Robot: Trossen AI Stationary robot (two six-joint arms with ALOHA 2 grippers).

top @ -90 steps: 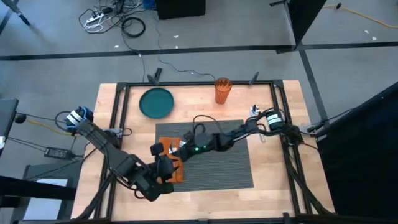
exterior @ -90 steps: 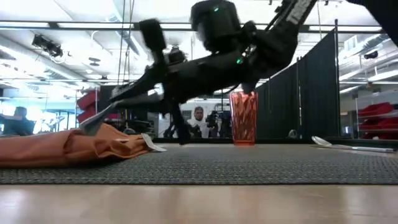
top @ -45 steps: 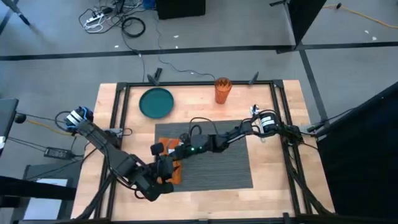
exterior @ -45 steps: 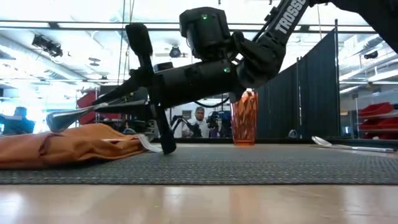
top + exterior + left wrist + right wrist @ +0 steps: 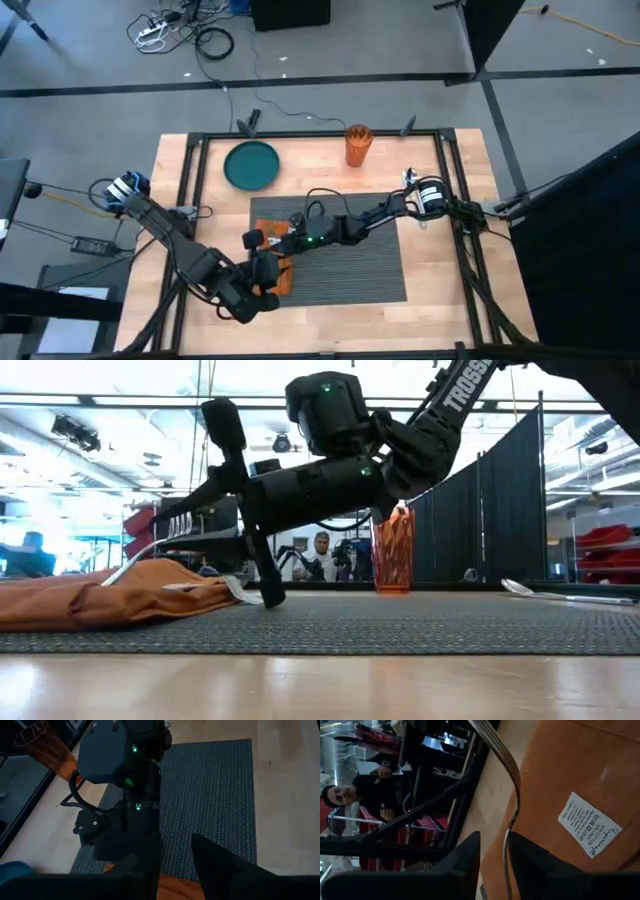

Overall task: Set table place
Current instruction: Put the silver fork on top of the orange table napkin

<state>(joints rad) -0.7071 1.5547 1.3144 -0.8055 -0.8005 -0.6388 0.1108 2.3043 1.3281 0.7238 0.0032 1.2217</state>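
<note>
The dark grey ribbed rectangular placemat (image 5: 345,250) lies mid-table (image 5: 455,310) in the high view, folded orange cloth napkin (image 5: 275,262) on its left end, both grippers there. Low view: right gripper (image 5: 165,525) above the napkin. Right wrist view: narrowed fingers (image 5: 465,855) holding a thin metal utensil handle (image 5: 507,775). Left gripper (image 5: 268,278): cannot tell.

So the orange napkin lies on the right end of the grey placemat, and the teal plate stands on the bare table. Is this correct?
Not quite. The high view shows the orange napkin on the left end of the grey placemat, not the right. The teal plate does stand on the bare table.
</note>
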